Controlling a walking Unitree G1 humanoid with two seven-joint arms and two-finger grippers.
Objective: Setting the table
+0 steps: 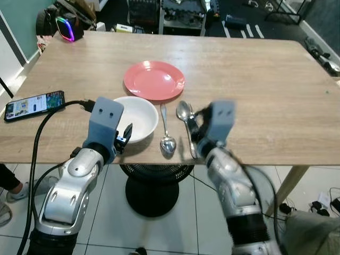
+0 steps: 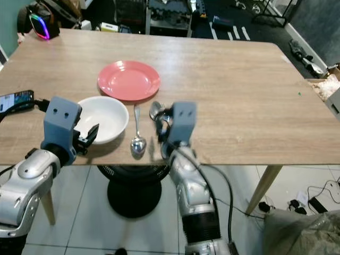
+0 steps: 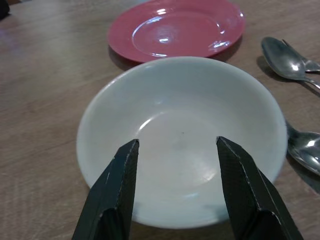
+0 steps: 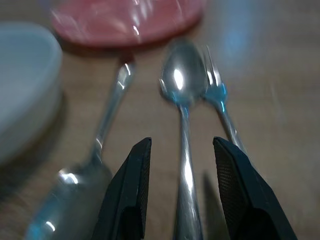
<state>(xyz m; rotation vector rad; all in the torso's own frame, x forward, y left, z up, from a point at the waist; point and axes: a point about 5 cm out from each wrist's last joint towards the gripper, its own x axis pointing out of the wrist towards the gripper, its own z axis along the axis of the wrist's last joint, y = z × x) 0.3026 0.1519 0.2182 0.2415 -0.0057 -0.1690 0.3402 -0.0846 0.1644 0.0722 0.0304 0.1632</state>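
Wooden bench w/ a pink plate toward the middle. Just nearer the front edge sits a white bowl, its far rim touching or just under the plate's edge, can't tell which. Beside the bowl, toward the right edge, lie 2 spoons: one w/ its bowl end near the front edge, handle pointing at the plate; the other spoon reversed, bowl end close to the plate. A fork lies right beside that 2nd spoon, tines by its bowl end.

Left end effector is released, fingers spread, hovering over the near rim of the white bowl at the front edge, gripping nothing. Right end effector also released, fingers straddling the 2nd spoon's handle, not closed on it; view blurred.

Phone lies near the left edge.
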